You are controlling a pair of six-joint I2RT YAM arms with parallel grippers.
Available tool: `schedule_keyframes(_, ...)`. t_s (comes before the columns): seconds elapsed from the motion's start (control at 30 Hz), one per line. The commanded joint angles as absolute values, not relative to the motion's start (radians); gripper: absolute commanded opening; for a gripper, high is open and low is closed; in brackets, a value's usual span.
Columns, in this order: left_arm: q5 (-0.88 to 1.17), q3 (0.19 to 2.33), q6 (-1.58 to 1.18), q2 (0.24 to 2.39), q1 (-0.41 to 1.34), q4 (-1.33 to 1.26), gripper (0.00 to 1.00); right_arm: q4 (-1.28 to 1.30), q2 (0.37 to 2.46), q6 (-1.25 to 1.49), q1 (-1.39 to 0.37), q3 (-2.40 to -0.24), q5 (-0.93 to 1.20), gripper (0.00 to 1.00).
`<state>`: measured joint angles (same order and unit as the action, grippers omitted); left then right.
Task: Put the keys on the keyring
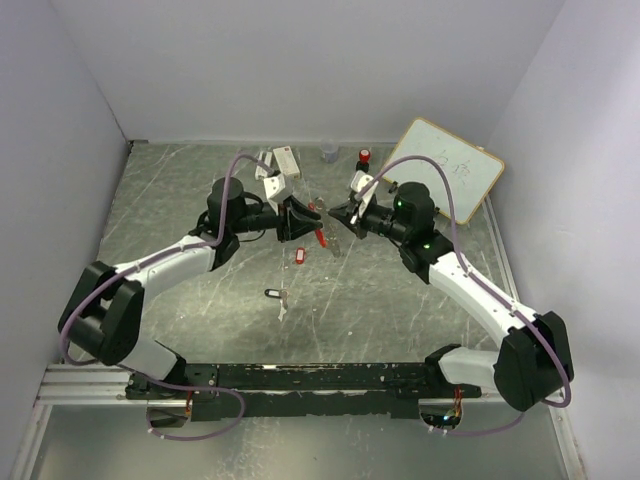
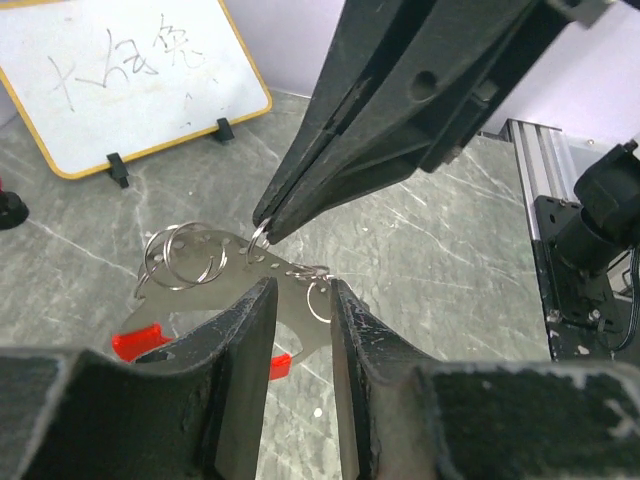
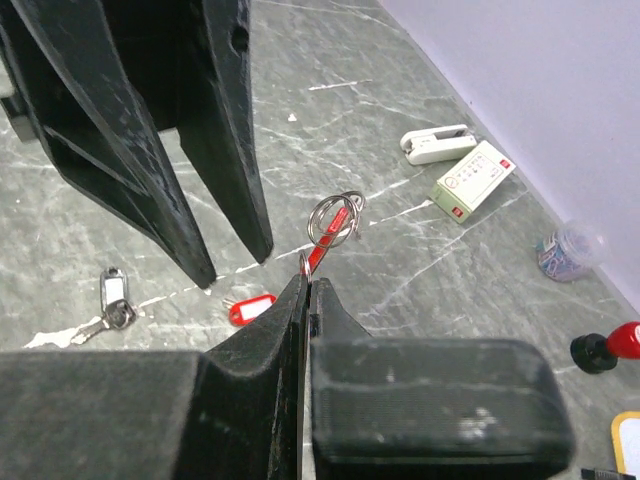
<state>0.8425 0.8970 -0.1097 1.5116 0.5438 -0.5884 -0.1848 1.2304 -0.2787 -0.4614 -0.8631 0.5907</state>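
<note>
The keyring, a red strip with silver rings at its top, hangs above the table between the two arms. My right gripper is shut on a small silver ring of it, and its tips pinch that ring. My left gripper stands partly open, and the keyring's flat silver plate shows in the gap past its tips. In the right wrist view the keyring hangs just beside the left fingers, not between them. The red key and the black key lie on the table below.
A whiteboard leans at the back right. By the back wall there are a white stapler, a small box, a jar of clips and a red-capped black cylinder. The base rail runs along the near edge.
</note>
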Motion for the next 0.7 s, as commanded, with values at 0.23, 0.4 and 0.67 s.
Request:
schedule_keyframes(0.23,0.801,0.750,-0.001,1.369,0.538,-0.750,0.39,-0.366,1.169,-0.409,-0.463,-0.749,0.693,0.00)
schedule_keyframes(0.4,0.831,0.767,0.001,1.394,0.538,-0.735,0.39,-0.372,1.171,-0.425,-0.463,-0.738,0.743,0.00)
schedule_keyframes(0.67,0.808,0.768,-0.012,1.416,0.538,-0.789,0.39,-0.372,1.176,-0.447,-0.463,-0.736,0.813,0.00)
